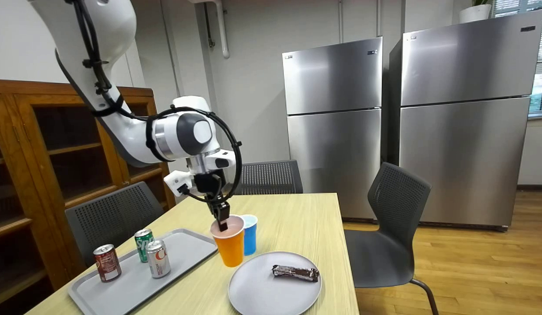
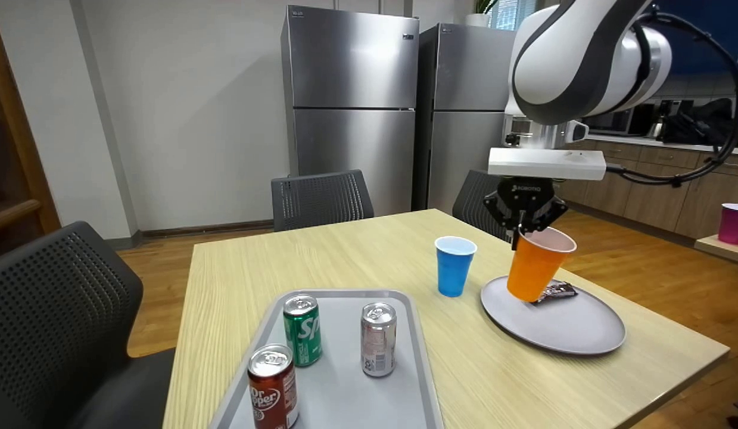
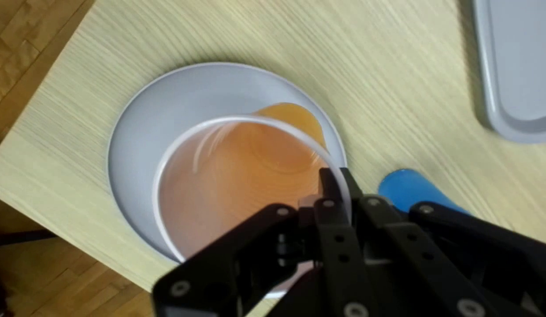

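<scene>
Arm (image 1: 135, 138) bent, jaws downward — pinching orange cup (image 2: 536, 267)

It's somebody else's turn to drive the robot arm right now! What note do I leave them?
Gripper: shut on the rim of a tapered orange plastic cup.
Where things are: the orange cup hangs tilted above the pale wood-grain table; a tapered blue plastic cup stands there. A round grey plate holds a bar in a shiny brown wrapper.
Done: orange cup gripped and off the table.
Left: it's not yet set down or released.
</scene>
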`<state>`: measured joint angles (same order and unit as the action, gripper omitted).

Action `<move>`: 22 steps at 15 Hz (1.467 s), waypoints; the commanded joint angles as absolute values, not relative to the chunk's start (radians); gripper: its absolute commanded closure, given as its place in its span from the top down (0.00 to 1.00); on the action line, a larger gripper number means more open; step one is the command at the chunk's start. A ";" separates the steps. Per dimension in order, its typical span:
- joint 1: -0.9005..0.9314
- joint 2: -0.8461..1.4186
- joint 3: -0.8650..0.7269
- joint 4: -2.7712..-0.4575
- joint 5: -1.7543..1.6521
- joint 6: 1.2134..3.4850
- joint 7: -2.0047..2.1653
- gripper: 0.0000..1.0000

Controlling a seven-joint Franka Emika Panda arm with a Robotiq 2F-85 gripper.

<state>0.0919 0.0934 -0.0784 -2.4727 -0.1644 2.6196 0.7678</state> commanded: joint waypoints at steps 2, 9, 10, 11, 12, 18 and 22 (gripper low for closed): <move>0.114 0.021 0.004 -2.541 -0.133 2.590 0.708 0.01; 0.150 0.022 0.083 -2.585 -0.092 2.577 0.654 0.01; 0.154 0.020 0.089 -2.592 -0.093 2.573 0.647 0.01; 0.157 0.020 0.093 -2.598 -0.096 2.571 0.643 0.01; 0.160 0.020 0.095 -2.605 -0.100 2.570 0.640 0.01; 0.165 0.027 0.103 -2.643 -0.106 2.576 0.642 0.01; 0.165 0.031 0.096 -2.676 -0.147 2.596 0.674 0.01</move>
